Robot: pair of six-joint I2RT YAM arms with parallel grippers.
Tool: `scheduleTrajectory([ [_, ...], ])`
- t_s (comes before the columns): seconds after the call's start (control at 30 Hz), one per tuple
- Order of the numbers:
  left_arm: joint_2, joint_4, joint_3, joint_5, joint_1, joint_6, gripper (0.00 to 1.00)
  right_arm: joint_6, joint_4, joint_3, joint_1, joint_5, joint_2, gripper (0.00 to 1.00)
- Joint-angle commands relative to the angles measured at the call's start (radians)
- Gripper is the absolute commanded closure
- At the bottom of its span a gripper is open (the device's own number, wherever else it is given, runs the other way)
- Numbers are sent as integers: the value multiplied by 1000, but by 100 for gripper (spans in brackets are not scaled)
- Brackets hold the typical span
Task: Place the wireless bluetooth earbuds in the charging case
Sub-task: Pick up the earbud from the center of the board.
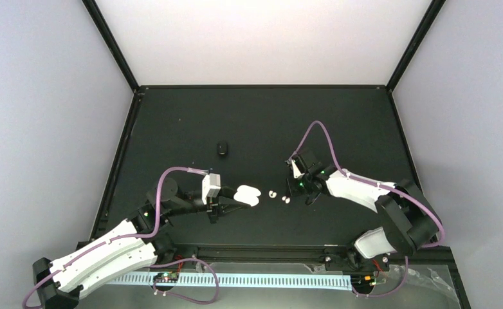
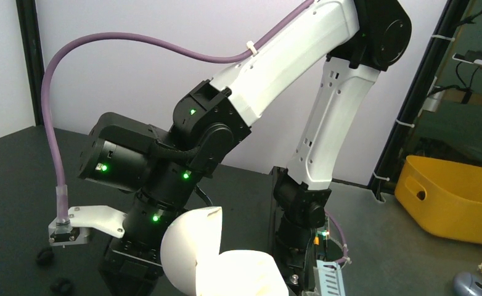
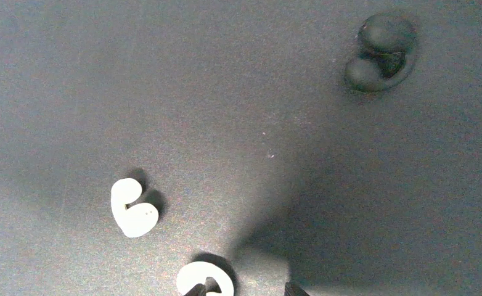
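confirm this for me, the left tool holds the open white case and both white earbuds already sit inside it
Not quite. The left tool does hold the open white case, but both white earbuds lie on the table beside it, outside the case. The top external view shows this.

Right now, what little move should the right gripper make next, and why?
Probably slide the right gripper sideways until the nearer white earbud sits midway between its open fingertips. That earbud lies by one fingertip, not centred, so closing now might flick it away. The left gripper holds the open charging case ready.
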Motion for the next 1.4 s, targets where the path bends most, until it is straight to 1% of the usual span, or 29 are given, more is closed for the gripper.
scheduleTrajectory([
  [0.0, -7, 19, -1, 15, 7, 5, 99, -15, -7, 0, 21, 1, 19, 68],
  [0.23, -12, 17, -4, 16, 6, 5, 98, -4, -8, -12, 55, 0, 31, 68],
  [0.37, -11, 19, -4, 17, 7, 4, 98, 3, -1, -26, 63, 0, 22, 70],
  [0.7, -8, 21, -3, 21, 6, 1, 98, 5, 15, -25, 89, -24, 18, 88],
  [0.9, -10, 19, -4, 23, 7, -1, 98, 15, 17, -35, 91, -36, -4, 93],
  [1.03, -10, 21, -3, 23, 7, 0, 99, 23, 8, -42, 92, -42, -31, 99],
  [1.23, -9, 21, -3, 23, 7, -3, 99, 38, -13, -39, 92, -40, -86, 99],
  [1.37, -11, 19, -1, 23, 7, -3, 98, 57, -44, -28, 91, -27, -184, 99],
])
